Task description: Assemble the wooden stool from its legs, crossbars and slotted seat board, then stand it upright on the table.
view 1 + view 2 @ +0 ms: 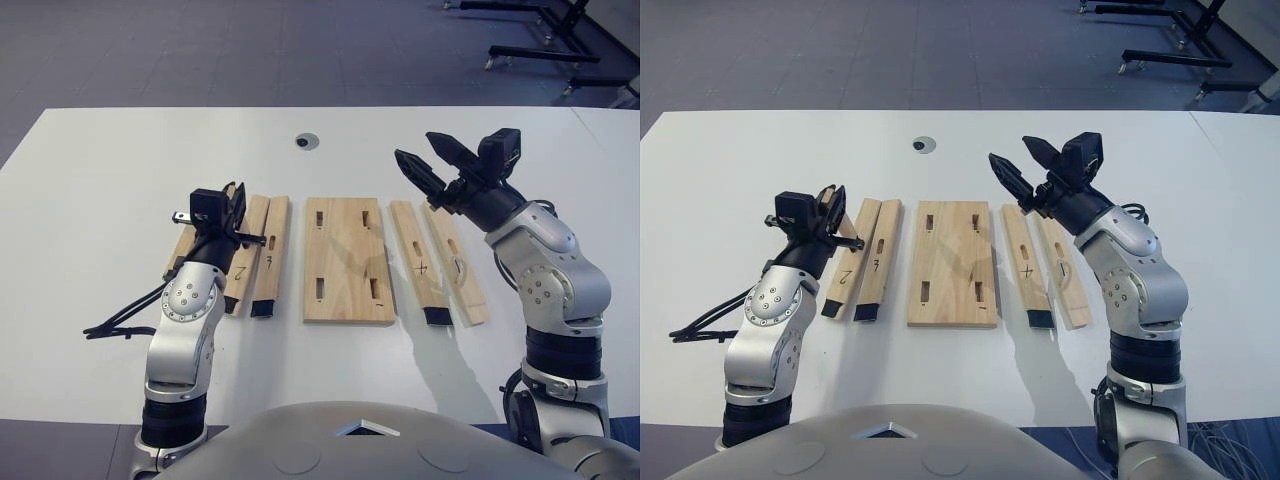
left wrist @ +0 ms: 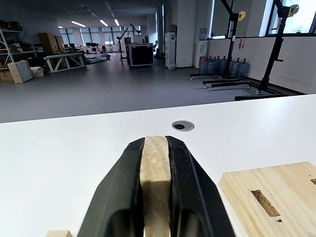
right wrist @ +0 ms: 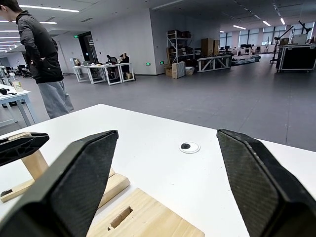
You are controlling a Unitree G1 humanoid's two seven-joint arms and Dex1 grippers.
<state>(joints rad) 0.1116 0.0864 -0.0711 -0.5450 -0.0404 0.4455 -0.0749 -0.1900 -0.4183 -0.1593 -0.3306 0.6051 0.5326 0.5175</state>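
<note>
Right of seat board (image 1: pixel 348 260), two slats (image 1: pixel 415 262)

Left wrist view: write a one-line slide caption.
Left gripper shut on a wooden piece, seat board nearby.

Raw wood seat board (image 1: pixel 345 240), smooth matt table (image 1: pixel 100 200), black plastic right claw (image 1: pixel 416 146)

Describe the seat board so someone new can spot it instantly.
On the white table, a row of narrow wooden strips runs left to right. The seat board sits mid-row, strips on both sides. It alone is a wide panel with four small slots.
</note>
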